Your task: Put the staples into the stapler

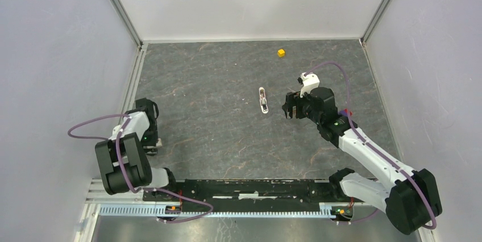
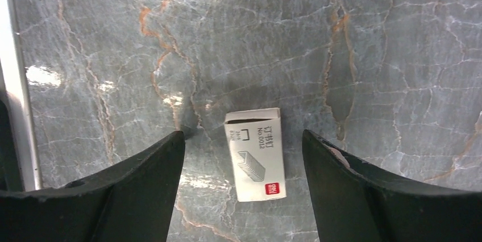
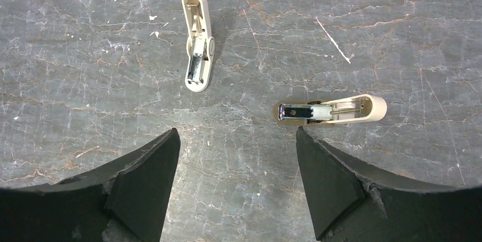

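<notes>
The left gripper is hovering astride a printed white box on the counter, jaws wide, gripping nothing — fetching staples, I'd guess. The right gripper, likewise agape and empty, is facing the opened stapler mid-counter. Next: closing squarely on that box.

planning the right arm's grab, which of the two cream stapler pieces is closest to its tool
The crosswise piece with the shiny metal end, just ahead of one finger of the right tool. The other piece lies lengthwise, farther out.
</notes>
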You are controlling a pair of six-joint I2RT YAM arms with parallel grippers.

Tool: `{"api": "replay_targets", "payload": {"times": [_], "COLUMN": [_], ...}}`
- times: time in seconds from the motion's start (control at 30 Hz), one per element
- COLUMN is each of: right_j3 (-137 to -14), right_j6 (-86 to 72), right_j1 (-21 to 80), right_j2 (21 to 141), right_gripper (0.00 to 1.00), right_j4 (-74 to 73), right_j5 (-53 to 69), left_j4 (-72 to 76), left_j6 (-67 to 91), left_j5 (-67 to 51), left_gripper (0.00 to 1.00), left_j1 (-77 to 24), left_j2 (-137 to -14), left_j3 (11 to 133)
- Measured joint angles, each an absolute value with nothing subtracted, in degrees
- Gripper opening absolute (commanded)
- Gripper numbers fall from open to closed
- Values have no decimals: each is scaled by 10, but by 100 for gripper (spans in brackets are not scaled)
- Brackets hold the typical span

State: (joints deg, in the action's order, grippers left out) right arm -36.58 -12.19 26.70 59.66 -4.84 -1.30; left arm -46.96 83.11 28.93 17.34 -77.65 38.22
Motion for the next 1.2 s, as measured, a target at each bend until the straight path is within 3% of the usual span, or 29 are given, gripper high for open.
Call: {"api": "replay_targets", "payload": {"times": [0.4,0.53,0.7,1.03,1.2], "right_j3": [-366,-365,-364,-350,-339], "right_j6": [-122,-122,-122,-122,-121], "right_j1": [269,269,269,269,269], "right_j2": [574,568,568,568,568], "right_gripper": [82,83,83,85,86], "right_j4": [-48,-44,-39,-30,-26], "right_j5": [-5,-4,-4,-4,-6], "left_j4": [-454,-452,-449,-464,-514], "left_j6": [831,830,824,823,840], "left_j5": [288,283,281,269,270], "left_gripper": [45,40,41,39,43], "left_j1": [174,171,135,-169,-307], "left_j2": [-800,-802,-820,-871,-917], "left_j3": [399,400,416,514,582]}}
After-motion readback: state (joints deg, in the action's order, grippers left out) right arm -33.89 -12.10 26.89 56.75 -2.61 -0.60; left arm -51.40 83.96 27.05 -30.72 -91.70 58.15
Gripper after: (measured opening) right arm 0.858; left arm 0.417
